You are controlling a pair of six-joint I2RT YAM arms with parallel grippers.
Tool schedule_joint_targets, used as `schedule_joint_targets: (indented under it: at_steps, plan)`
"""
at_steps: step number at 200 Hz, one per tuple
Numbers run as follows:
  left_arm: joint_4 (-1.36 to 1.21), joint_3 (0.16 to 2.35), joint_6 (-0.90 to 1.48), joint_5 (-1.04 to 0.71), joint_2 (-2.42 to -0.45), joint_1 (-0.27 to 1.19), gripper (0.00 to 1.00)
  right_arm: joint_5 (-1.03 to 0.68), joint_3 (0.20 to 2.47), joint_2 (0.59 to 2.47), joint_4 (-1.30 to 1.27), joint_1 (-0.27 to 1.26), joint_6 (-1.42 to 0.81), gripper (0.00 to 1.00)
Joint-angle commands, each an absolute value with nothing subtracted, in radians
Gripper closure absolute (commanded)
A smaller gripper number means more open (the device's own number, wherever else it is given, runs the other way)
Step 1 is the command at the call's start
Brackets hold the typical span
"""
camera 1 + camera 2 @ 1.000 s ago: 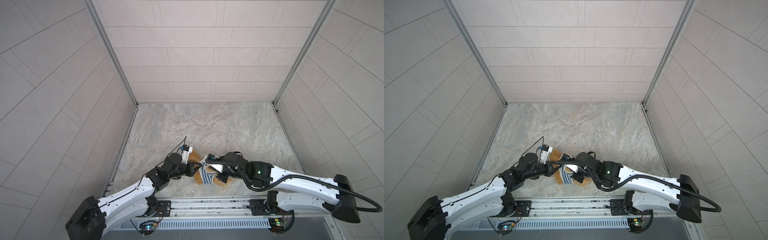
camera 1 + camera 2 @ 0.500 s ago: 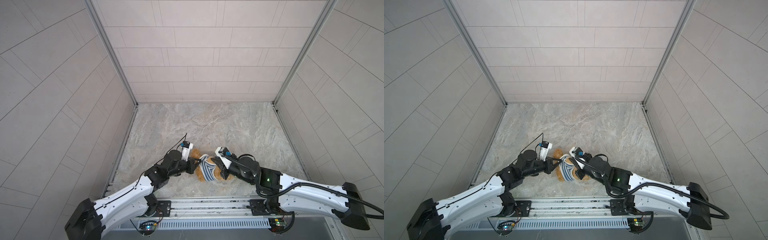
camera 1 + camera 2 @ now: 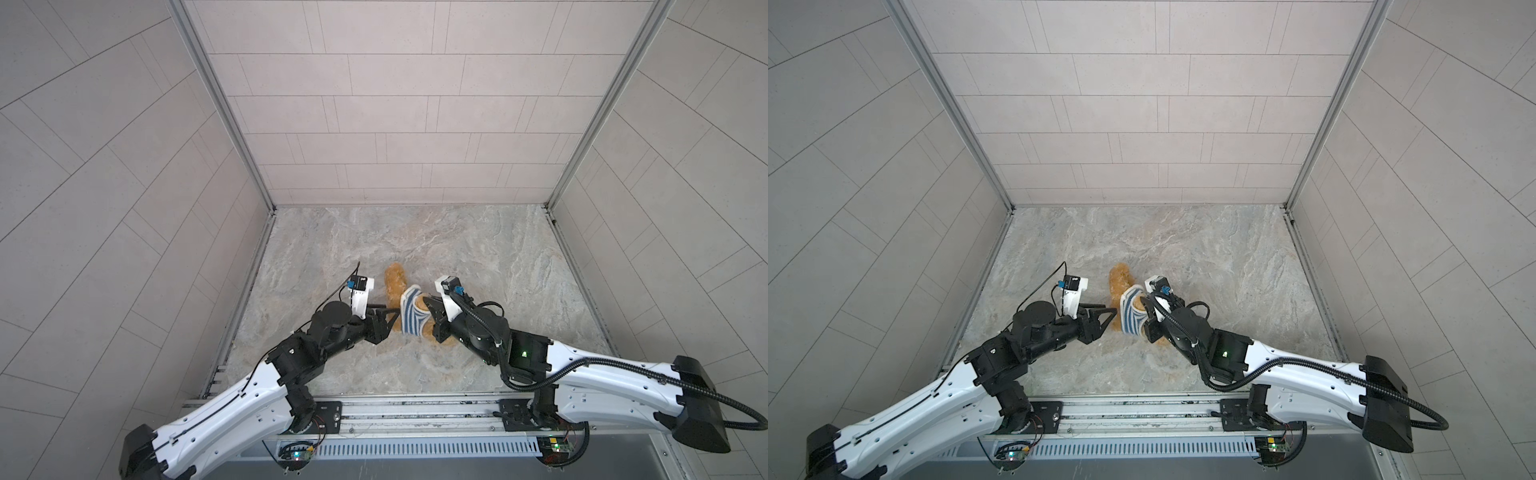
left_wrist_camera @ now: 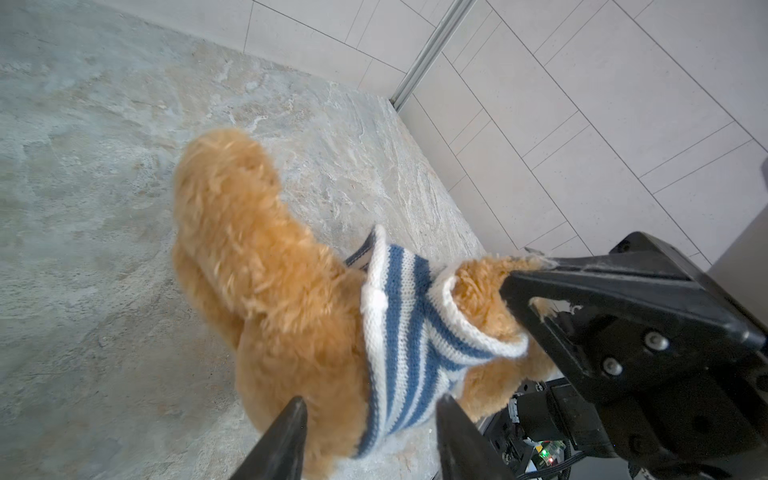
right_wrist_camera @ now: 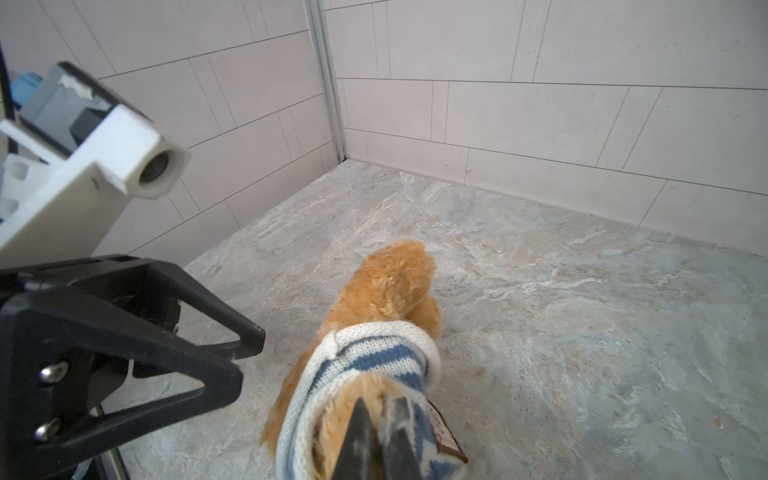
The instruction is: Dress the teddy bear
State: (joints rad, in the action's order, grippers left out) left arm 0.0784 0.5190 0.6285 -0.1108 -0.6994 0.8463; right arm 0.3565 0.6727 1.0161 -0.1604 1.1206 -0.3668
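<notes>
The right end effector (image 5: 380, 411) is pinching its fingers tightly together on the golden-brown fur of the teddy bear (image 3: 395, 282), gripping a fluffy limb that is poking out of an opening in the blue-and-white striped knitted shirt (image 4: 407, 332). The bear is stretching away from those fingertips, its bare furry end pointing towards the back wall and its shirt-covered middle sitting right at the closed tips. A small brown badge (image 5: 444, 432) is showing on the shirt just beside the right fingers.

The left end effector (image 4: 372, 401) is standing partly open and gripping nothing. Its two black fingertips are flanking the lower edge of the bear and shirt, with the toy lying directly ahead of them. Whether they are brushing the fur cannot be told.

In both top views the bear (image 3: 1120, 280) is lying between the two end effectors, low over the marbled grey desk (image 3: 457, 249), with the left end effector (image 3: 1111, 322) facing the right one across the shirt (image 3: 1133, 316).
</notes>
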Motion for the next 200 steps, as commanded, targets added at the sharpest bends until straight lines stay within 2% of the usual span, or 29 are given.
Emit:
schedule_joint_targets:
  at_steps: [1, 25, 73, 145, 200]
  plan:
    - [-0.002, 0.501, 0.669, -0.1, -0.72, 0.888, 0.5, 0.419, 0.709, 1.03, -0.186, 1.118, -0.438, 1.0]
    - [-0.09, 0.5, 0.687, -0.091, -0.805, 0.936, 0.56, 0.413, 0.717, 1.055, -0.2, 1.118, -0.457, 1.0]
    - [-0.167, 0.52, 0.69, -0.082, -0.936, 0.945, 0.57, 0.39, 0.704, 1.054, -0.212, 1.118, -0.495, 1.0]
    - [-0.26, 0.499, 0.732, -0.121, -1.034, 0.946, 1.0, 0.368, 0.682, 1.054, -0.246, 1.113, -0.519, 1.0]
    - [-0.26, 0.479, 0.725, -0.129, -1.028, 0.946, 1.0, 0.363, 0.654, 1.02, -0.246, 1.093, -0.532, 1.0]
